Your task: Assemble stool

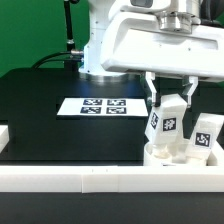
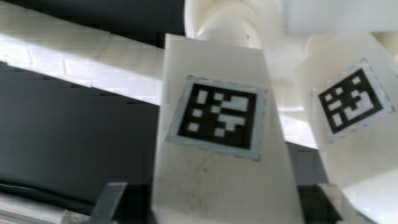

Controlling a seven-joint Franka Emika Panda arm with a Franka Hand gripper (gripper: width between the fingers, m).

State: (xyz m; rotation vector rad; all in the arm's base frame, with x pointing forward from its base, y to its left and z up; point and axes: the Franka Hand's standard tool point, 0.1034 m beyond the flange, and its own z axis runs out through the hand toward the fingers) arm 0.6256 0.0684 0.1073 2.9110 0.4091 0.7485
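My gripper [image 1: 171,107] is shut on an upright white leg [image 1: 168,122], one finger on each side of its upper part. The leg's tag faces the exterior camera. Its lower end meets the round white seat [image 1: 166,156], which lies at the front on the exterior view's right. A second tagged leg [image 1: 206,134] stands in the seat just to the right and leans slightly. In the wrist view the held leg [image 2: 222,120] fills the middle between my gripper's [image 2: 217,203] grey fingers [image 2: 111,203]. The second leg [image 2: 352,97] shows beside it.
The marker board [image 1: 100,106] lies flat on the black table behind and to the exterior view's left of the seat. A long white border rail [image 1: 90,179] runs along the front edge right beside the seat. Another rail piece [image 1: 5,135] sits at the left.
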